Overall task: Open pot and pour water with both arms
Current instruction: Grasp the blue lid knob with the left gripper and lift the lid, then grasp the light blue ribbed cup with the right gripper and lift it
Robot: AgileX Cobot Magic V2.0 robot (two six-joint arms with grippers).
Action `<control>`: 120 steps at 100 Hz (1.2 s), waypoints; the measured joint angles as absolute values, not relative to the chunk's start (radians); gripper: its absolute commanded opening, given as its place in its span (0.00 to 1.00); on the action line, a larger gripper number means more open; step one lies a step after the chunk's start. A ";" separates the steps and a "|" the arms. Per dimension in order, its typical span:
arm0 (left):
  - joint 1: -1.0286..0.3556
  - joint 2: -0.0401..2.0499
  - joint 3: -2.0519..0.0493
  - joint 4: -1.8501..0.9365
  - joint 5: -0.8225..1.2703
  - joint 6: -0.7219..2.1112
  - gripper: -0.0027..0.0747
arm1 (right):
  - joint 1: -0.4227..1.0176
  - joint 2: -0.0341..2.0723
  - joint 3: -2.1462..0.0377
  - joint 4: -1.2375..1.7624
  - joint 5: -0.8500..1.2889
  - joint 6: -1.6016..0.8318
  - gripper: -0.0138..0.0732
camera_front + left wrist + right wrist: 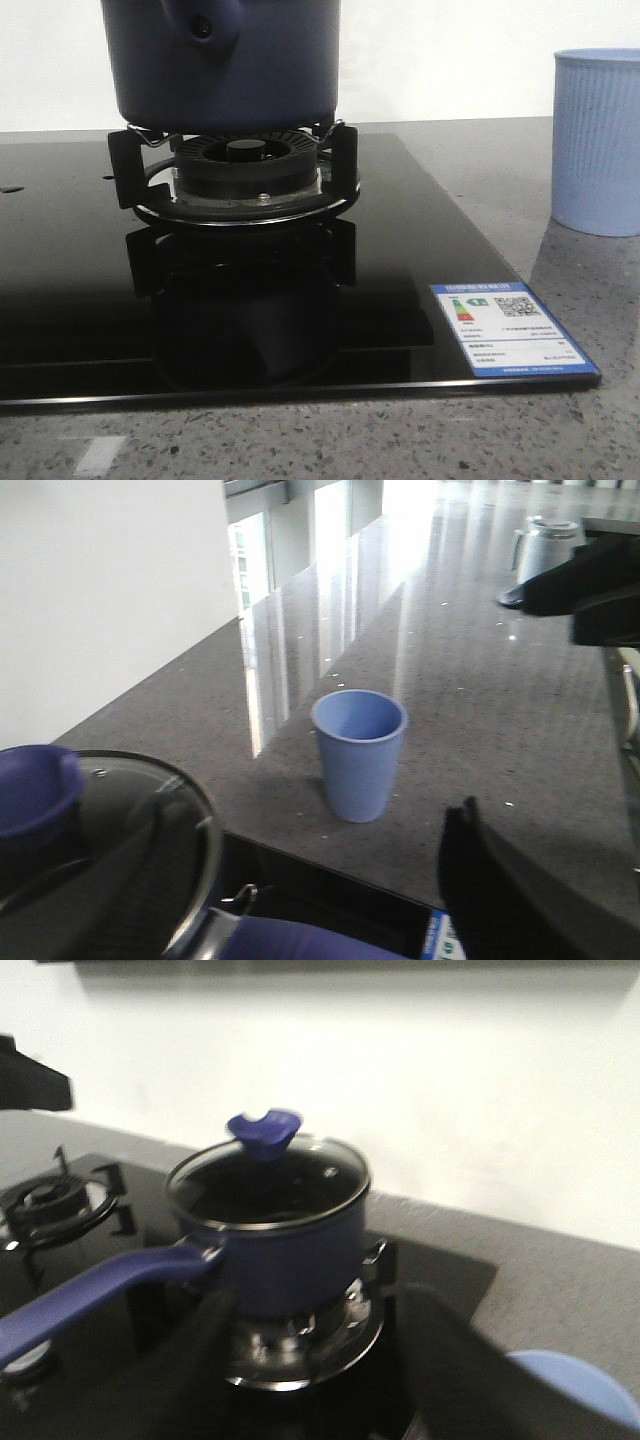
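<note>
Matte navy pot (pixel 225 65), glass-lidded, sits on the ridged burner (pixel 245 170); both fingers' states unclear.

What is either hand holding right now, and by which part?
Nothing. The pot sits on the burner with its lid on, and neither hand touches it or the cup.

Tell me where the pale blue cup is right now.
In the front view the pale blue cup stands on the grey counter at the far right, beside the black stove, right of the pot.
</note>
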State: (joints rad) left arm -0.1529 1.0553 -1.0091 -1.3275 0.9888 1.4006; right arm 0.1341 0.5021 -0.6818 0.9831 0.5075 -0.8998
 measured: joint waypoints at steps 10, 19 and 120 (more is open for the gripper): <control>-0.153 1.152 -1.059 -1.326 0.947 1.420 0.79 | 0.134 0.502 -0.682 0.988 0.451 -0.904 0.92; -0.153 1.243 -1.121 -1.338 0.933 1.470 0.79 | 0.134 0.502 -0.682 0.989 0.422 -0.906 0.92; -0.153 1.705 -1.406 -1.424 1.013 1.572 0.52 | 0.134 0.502 -0.682 0.995 0.419 -0.908 0.92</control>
State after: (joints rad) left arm -0.1529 1.7046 -1.4062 -1.4242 1.0129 1.5717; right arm 0.1341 0.5021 -0.6818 0.9951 0.4187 -0.9078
